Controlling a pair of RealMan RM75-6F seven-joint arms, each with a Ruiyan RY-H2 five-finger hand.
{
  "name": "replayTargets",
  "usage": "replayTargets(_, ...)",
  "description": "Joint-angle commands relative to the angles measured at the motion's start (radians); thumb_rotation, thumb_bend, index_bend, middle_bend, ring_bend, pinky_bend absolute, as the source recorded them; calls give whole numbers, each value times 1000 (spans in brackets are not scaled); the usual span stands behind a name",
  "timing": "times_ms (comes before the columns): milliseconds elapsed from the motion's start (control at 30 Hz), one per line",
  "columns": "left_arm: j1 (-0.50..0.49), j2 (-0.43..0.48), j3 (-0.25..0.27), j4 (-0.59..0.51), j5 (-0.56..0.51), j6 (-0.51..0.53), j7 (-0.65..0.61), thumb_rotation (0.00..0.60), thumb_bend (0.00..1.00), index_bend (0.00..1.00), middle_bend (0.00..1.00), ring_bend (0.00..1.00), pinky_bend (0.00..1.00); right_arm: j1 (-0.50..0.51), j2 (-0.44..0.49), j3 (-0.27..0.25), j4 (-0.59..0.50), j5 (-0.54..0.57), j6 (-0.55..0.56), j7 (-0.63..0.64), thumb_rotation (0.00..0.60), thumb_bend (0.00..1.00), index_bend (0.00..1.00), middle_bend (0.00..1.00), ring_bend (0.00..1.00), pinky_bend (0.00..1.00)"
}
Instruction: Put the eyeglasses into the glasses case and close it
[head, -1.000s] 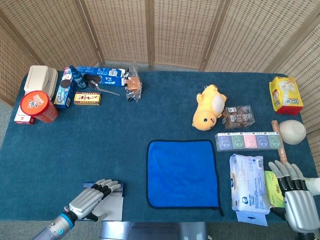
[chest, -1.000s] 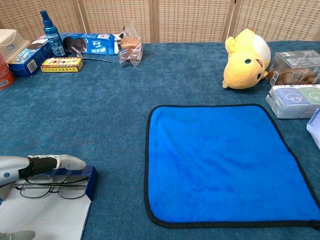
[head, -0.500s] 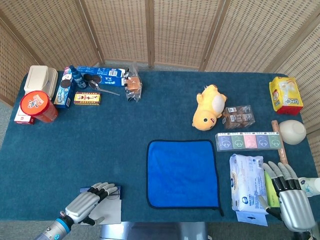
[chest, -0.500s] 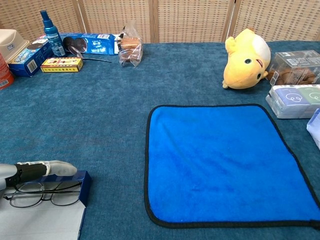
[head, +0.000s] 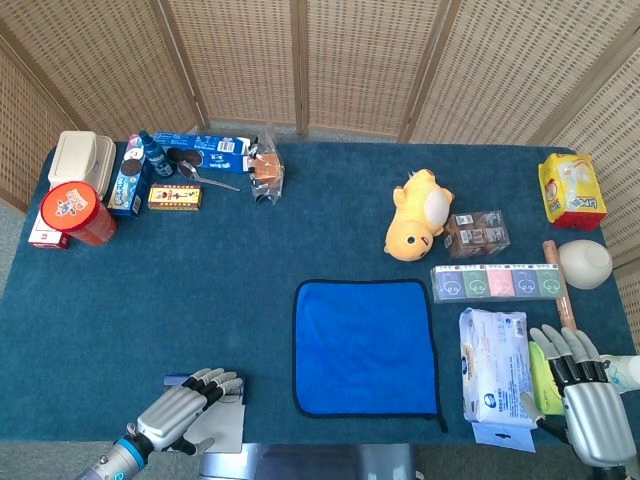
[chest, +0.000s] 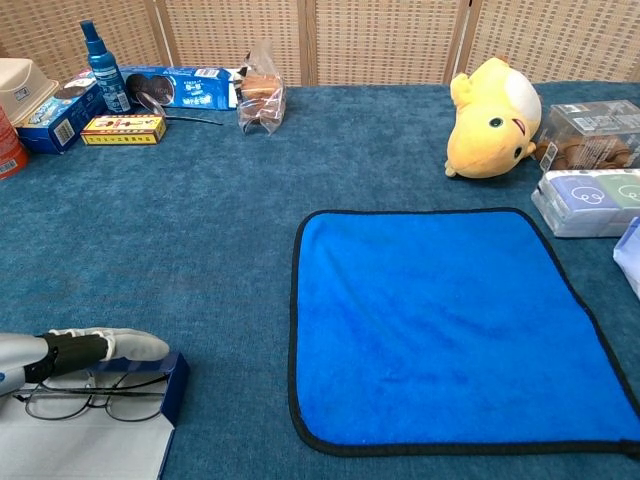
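A: Left hand (head: 180, 412) sits at the near-left table edge, fingers stretched out flat and close together, lying over the open dark-blue glasses case with the pale lining (chest: 172, 385). In the chest view a finger lies along the far wall of the case, right above the thin black wire-rimmed eyeglasses (chest: 95, 398). Can't tell if it's actually pinching the frame or just resting there.

B: Right hand?

A: Right hand (head: 585, 398) is far off at the near-right corner, beside the white wet-wipes pack (head: 496, 376). Fingers spread, nothing in it. Well apart from the case, with the blue microfibre cloth (head: 365, 346) in between. So left is the only one in play.

B: Glasses orientation?

A: Long axis runs left-right, parallel to the case wall and to the finger above it. Lenses lie just on the near side of that finger, seemingly on the pale lining. Temples look folded, but they're too thin to be sure.

B: So seated or not?

A: My read: roughly in place, not confirmed. Lid flap looks open toward the robot, so closing means folding it away, over the glasses.
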Motion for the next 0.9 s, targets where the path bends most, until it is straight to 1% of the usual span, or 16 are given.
replayTargets(33,5,2,1,-3,1,1,2,600,264,0,62,0,44,-2,0,-1,4,1,3,4,600,282,87,91,0,84)
replayTargets(267,22,5,-1,-1,9,15,14,600,264,0,58,0,44,-1,-2,-2,11,-1,3,12,600,284,87,91,0,84)
replayTargets(367,48,8,-12,14,21,70,63,600,268,0,52,0,45,2,-3,-1,14,-1,0,14,600,283,87,91,0,84)
replayTargets(467,82,2,-13,19,48,130,87,600,272,0,52,0,45,4,-2,0,15,0,-2,17,600,282,88,91,0,84)
replayTargets(533,113,-2,-2,28,92,182,109,600,276,0,52,0,45,8,-3,2,17,2,-5,20,600,283,87,91,0,84)
replayTargets(600,161,-13,24,55,158,251,150,600,279,0,52,0,45,14,-3,5,19,5,-13,24,600,283,87,91,0,84)
replayTargets(700,215,-29,56,98,234,320,169,600,282,0,52,0,41,25,-2,8,19,1,-24,23,600,282,87,90,0,84)
replayTargets(800,265,-44,76,152,298,389,177,600,282,0,51,0,36,37,0,12,15,-5,-33,22,600,283,87,90,0,84)
replayTargets(900,302,-65,81,207,335,439,172,600,282,0,47,0,29,46,0,15,13,-7,-43,22,600,282,86,91,0,84)
